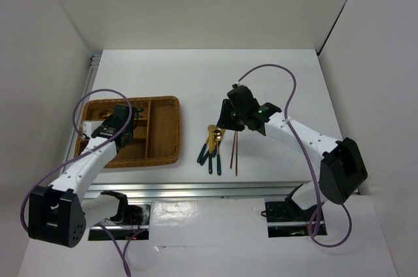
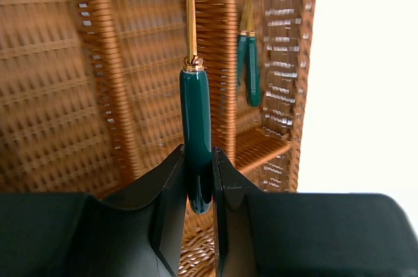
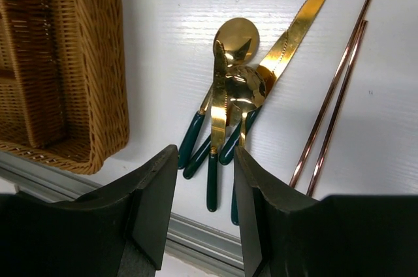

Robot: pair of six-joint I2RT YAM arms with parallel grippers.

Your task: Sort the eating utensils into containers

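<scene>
My left gripper hangs over the brown wicker tray, shut on the dark teal handle of a utensil. Its gold shaft runs up out of the left wrist view, so its head is hidden. Two more teal-handled utensils lie in a compartment by the tray's wall. From above, the left gripper is over the tray's left part. My right gripper is open above a pile of several gold utensils: spoons and serrated knives. Two reddish chopsticks lie just right of the pile. Nothing is between the right fingers.
The pile lies on the white table between the tray and the right gripper. An aluminium rail runs along the table's near edge, close to the handle ends. White walls close in the sides and back. Purple cables loop off both arms.
</scene>
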